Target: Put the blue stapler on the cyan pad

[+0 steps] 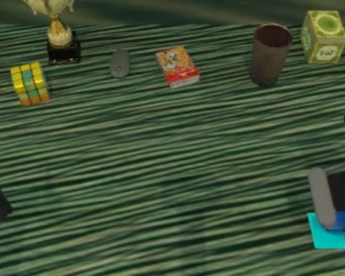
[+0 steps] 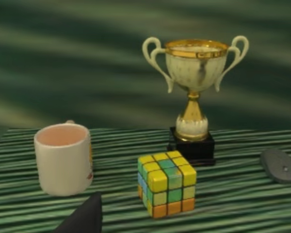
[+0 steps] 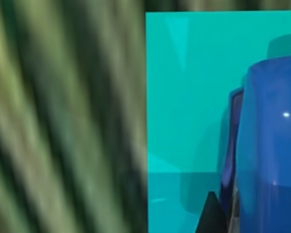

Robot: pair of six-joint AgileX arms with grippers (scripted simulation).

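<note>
A: One bench [image 1: 172, 172] carries everything, its top striped in green and dark bands. What stands along its far edge?

B: Going by bulk: a gold and cream trophy [image 1: 58, 29] on a black base at the far left, a dark ribbed cup [image 1: 270, 53] toward the right, and a green tea box [image 1: 324, 35] at the far right corner. Then a colour cube [image 1: 29, 84] just in front of the trophy, a red card box [image 1: 177, 66] near the middle, and a small grey oval disc [image 1: 120, 63] between the trophy and the card box. The left wrist view adds a white mug [image 2: 64, 158] beside the cube.

A: And the arms?

B: The left arm sits parked at the bench's left edge; only a dark tip of its end effector [image 2: 85, 218] shows, so I cannot tell whether it is open or closed. The right arm reaches in over the near right corner.

A: The cyan pad?

B: The cyan pad [image 1: 328, 233] lies flat at that near right corner. The blue stapler [image 1: 340, 220] is over it, within its edges, close to the pad's far side.

A: Is the right end effector [image 3: 218, 213] gripping it?

B: One dark finger lies against the stapler's side in the right wrist view, but the rest is hidden. I cannot tell whether it clamps or has let go.
</note>
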